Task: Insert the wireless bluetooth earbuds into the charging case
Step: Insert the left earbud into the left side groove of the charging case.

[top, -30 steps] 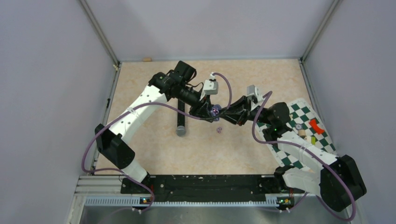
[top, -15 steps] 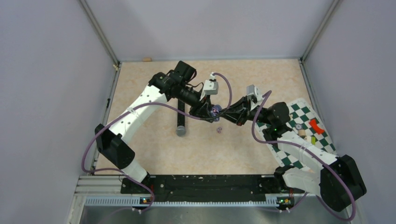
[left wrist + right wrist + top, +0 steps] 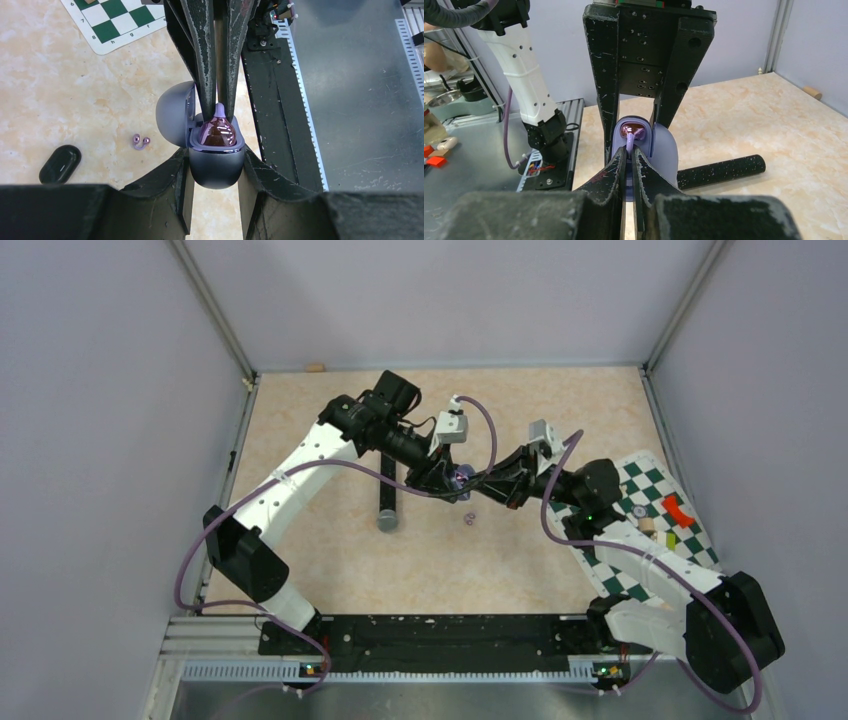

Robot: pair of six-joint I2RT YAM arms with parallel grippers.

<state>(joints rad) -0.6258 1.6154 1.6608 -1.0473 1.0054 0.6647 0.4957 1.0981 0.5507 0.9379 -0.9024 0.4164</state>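
Note:
My left gripper (image 3: pixel 216 172) is shut on the dark charging case (image 3: pixel 216 165), held above the table with its lid (image 3: pixel 174 114) swung open. A glossy purple earbud (image 3: pixel 218 132) sits in the case's mouth. My right gripper (image 3: pixel 630 150) is shut on that earbud's (image 3: pixel 633 131) thin purple stem, and its fingers (image 3: pixel 202 55) reach the case from the opposite side. In the top view both grippers meet at the case (image 3: pixel 460 478) mid-table. A second purple earbud (image 3: pixel 140 142) lies loose on the table (image 3: pixel 468 519).
A black microphone (image 3: pixel 388 495) lies on the table left of the grippers. A green-and-white chessboard mat (image 3: pixel 660 530) with small pieces lies at the right. A black oval piece (image 3: pixel 60 163) rests near the loose earbud. The arms' base rail (image 3: pixel 430 635) runs along the near edge.
The right gripper has closed slightly at the case held by the left gripper. The left arm and the case have stayed still.

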